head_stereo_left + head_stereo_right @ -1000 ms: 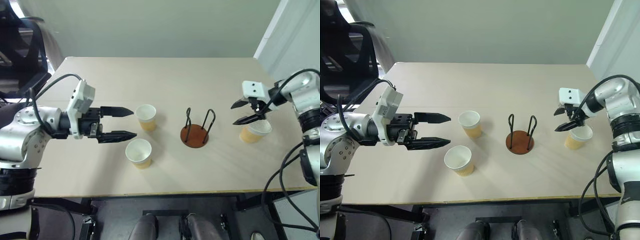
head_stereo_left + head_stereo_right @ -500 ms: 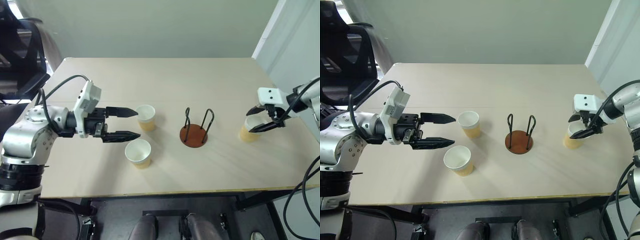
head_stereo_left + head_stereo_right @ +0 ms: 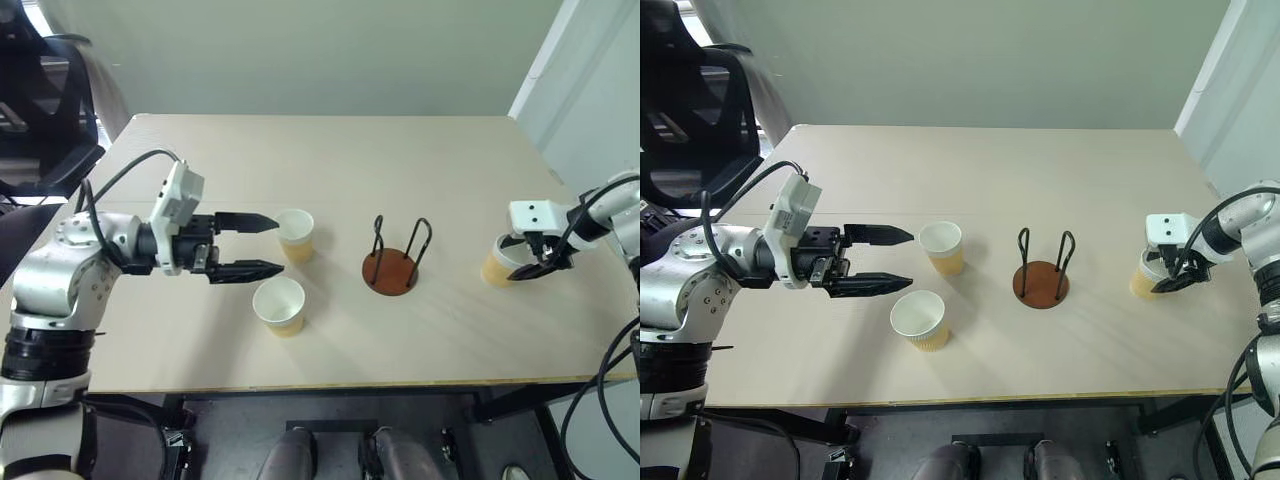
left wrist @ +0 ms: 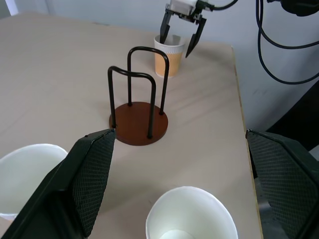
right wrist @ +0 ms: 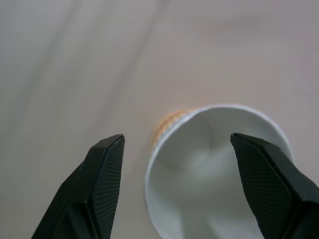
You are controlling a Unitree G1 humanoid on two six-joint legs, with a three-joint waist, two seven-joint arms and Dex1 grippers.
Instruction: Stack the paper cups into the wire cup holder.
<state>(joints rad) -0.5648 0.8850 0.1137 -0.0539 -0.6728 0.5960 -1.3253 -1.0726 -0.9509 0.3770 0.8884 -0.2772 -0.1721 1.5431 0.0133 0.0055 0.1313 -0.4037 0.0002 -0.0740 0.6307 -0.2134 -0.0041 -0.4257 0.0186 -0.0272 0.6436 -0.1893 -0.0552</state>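
Observation:
Three paper cups with tan walls and white insides stand upright on the table. One (image 3: 293, 235) is left of centre, one (image 3: 278, 305) sits nearer the front edge, and one (image 3: 497, 262) is at the right. The wire cup holder (image 3: 390, 272), a reddish-brown disc with two black wire loops, stands between them with nothing in it. My left gripper (image 3: 272, 245) hovers level and open, its tips just left of the two left cups. My right gripper (image 3: 1170, 270) points down, open, one finger on each side of the right cup's (image 5: 219, 169) rim, not closed on it.
The tan table (image 3: 330, 160) has bare room behind the cups and holder. A black chair (image 3: 690, 110) stands off the back left corner. The table's right edge (image 3: 1225, 300) runs close beside the right cup.
My right gripper has moved right and down, from just left of and above the right cup to straddling its rim. The left gripper has stayed put and open.

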